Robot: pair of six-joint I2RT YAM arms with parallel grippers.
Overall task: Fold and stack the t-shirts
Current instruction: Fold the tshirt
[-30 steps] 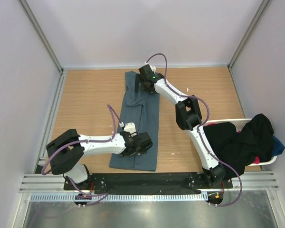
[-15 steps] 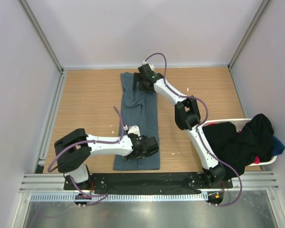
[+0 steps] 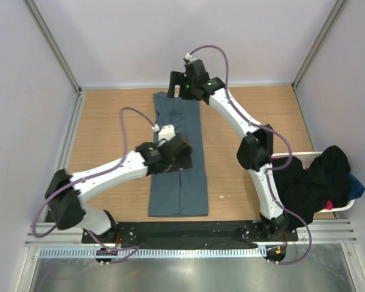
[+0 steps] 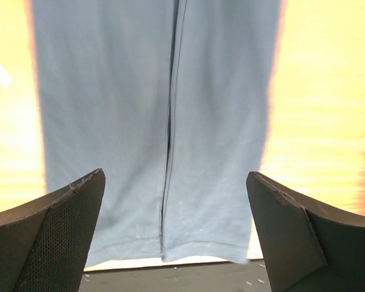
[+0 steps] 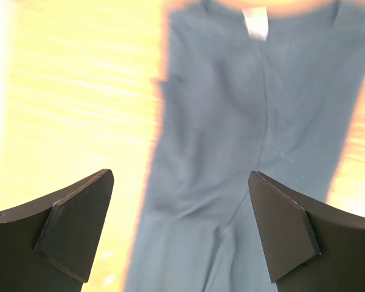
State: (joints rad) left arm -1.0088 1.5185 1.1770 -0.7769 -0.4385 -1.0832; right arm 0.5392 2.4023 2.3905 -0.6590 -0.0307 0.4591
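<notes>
My left hand (image 3: 173, 153) hangs over the middle of the t-shirt (image 3: 181, 194), fingers spread wide with nothing between them. To its left, the bare wooden table (image 3: 109, 121) runs clear to the side rail, so there is room there. The t-shirt is a long, narrow slate blue-grey strip, sides folded in to meet along a centre line (image 4: 170, 121). It stretches from the back wall almost to the table's near edge, hem nearest me and lying fairly flat. My right hand (image 3: 176, 85) hovers above the collar end, its fingers also apart and empty. Its wrist camera shows the small white neck label (image 5: 254, 23). Further right is more open wood, then the white laundry basket (image 3: 310, 155) at the table's right edge, heaped with black clothes (image 3: 310, 182).
</notes>
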